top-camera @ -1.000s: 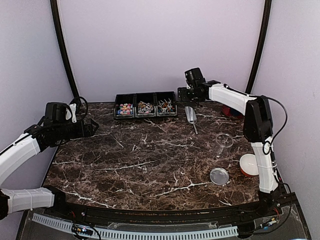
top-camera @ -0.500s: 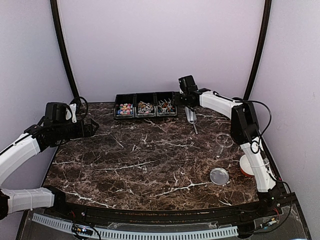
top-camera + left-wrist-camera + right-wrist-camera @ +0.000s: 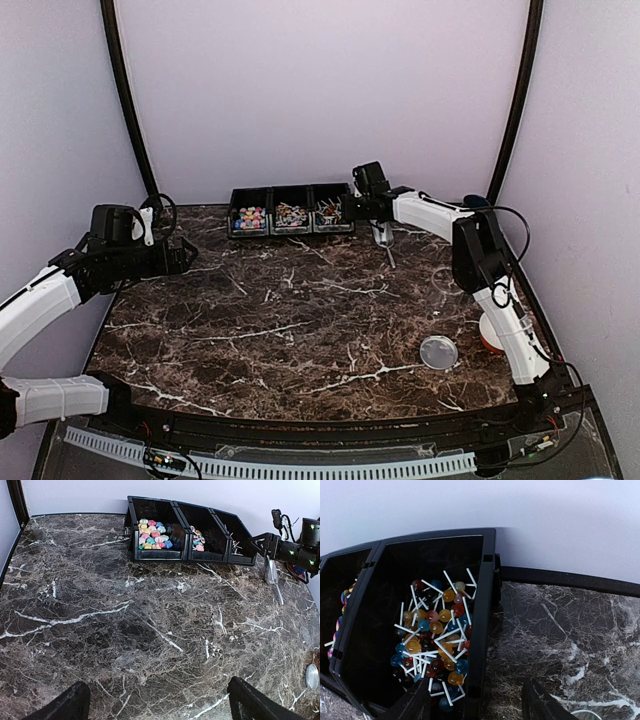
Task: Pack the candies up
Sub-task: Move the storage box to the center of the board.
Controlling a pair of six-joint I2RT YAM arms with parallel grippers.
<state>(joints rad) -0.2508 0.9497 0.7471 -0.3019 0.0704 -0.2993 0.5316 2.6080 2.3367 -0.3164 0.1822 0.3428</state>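
The candies lie in a black three-compartment tray (image 3: pixel 290 222) at the back: pastel shapes (image 3: pixel 154 534) on the left, swirl lollipops (image 3: pixel 198 537) in the middle, stick candies (image 3: pixel 435 640) on the right. My right gripper (image 3: pixel 477 707) is open and empty. It hovers over the tray's right end, its fingers astride the right wall; it also shows in the top view (image 3: pixel 352 207). A clear scoop (image 3: pixel 381 235) lies on the table just right of the tray. My left gripper (image 3: pixel 160 710) is open and empty, over the table's left side (image 3: pixel 185 255).
A small clear jar (image 3: pixel 447 280) stands on the right side of the marble table (image 3: pixel 300 310). Its round lid (image 3: pixel 438 352) lies nearer the front. An orange and white round object (image 3: pixel 492 330) sits at the right edge. The back wall is close behind the tray.
My right gripper has moved left and a little down, from beside the scoop to the tray's right compartment. The left arm has not moved.
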